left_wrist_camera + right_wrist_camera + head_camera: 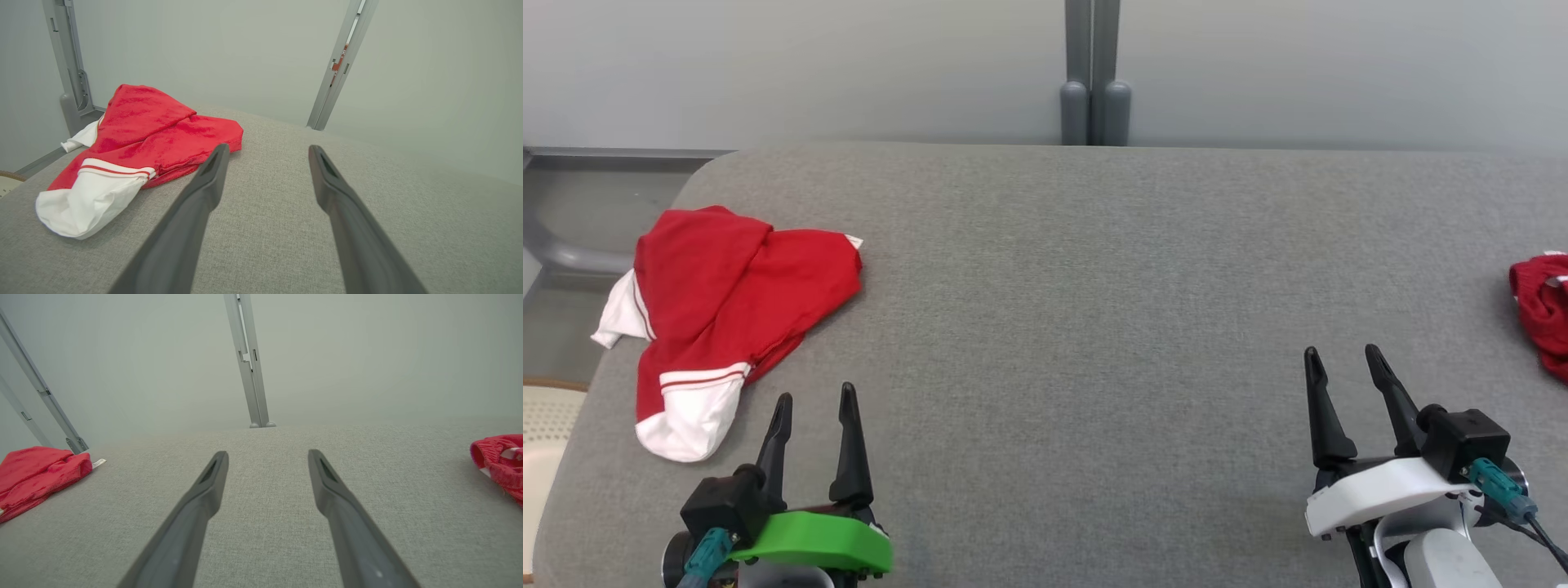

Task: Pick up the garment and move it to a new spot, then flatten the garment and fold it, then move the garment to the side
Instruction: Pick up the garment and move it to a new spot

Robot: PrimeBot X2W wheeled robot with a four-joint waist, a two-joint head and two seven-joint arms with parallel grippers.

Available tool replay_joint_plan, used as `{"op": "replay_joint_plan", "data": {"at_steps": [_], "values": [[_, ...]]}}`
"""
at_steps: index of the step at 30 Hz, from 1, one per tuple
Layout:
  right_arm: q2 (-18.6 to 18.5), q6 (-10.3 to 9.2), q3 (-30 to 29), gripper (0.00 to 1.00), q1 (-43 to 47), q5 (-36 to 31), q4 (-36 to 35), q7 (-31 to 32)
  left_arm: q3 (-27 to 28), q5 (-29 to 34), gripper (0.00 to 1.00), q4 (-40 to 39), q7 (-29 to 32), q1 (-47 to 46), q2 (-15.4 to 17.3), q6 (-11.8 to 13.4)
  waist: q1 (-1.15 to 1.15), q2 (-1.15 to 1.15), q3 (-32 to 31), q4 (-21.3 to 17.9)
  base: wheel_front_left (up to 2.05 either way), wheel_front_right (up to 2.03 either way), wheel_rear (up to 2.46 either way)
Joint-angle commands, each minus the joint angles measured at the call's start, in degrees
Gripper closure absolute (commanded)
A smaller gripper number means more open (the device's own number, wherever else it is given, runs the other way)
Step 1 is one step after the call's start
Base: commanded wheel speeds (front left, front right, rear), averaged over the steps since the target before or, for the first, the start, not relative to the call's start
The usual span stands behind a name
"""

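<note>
A red garment (727, 302) with white cuffs lies loosely folded on the left part of the grey padded table (1078, 327); the left wrist view has the garment (155, 134) ahead and to the left, and the right wrist view has its red edge (36, 473) at far left. My left gripper (815, 400) hovers open just right of its white sleeve, empty. My right gripper (1343, 355) stands open over bare table at the lower right, empty. A second red garment (1543, 306) lies bunched at the table's right edge, also at the right in the right wrist view (500, 461).
A grey wall with a vertical metal post (1093, 73) rises behind the table. The table's left edge drops off beside the folded garment, where a pale round object (543, 433) sits lower down.
</note>
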Motion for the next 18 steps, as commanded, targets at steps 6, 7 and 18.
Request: {"op": "replay_joint_plan", "data": {"at_steps": [6, 7, 18], "values": [[0.0, -0.06, 0.1, 0.0, 0.8, -0.2, -0.7, -0.2, 0.4, 0.8, 0.0, -0.1, 0.0, 0.7, 0.2, 0.0, 0.0, 0.0, -0.4, 12.5, 0.0, 0.0, 0.0], [0.0, -0.06, 0.2, 0.0, 0.7, -0.2, -0.7, -0.2, 0.4, 0.7, 0.0, -0.1, 0.0, 0.7, 0.2, -0.1, 0.0, 0.0, -0.3, 13.8, 0.0, 0.0, 0.0], [-0.1, -0.06, 1.6, 0.0, -0.3, 0.3, -0.1, -0.2, 1.4, 0.3, 0.0, -0.4, 0.0, 1.8, 0.2, -0.2, 0.0, 0.0, 0.4, 24.3, 0.0, 0.0, 0.0]]}}
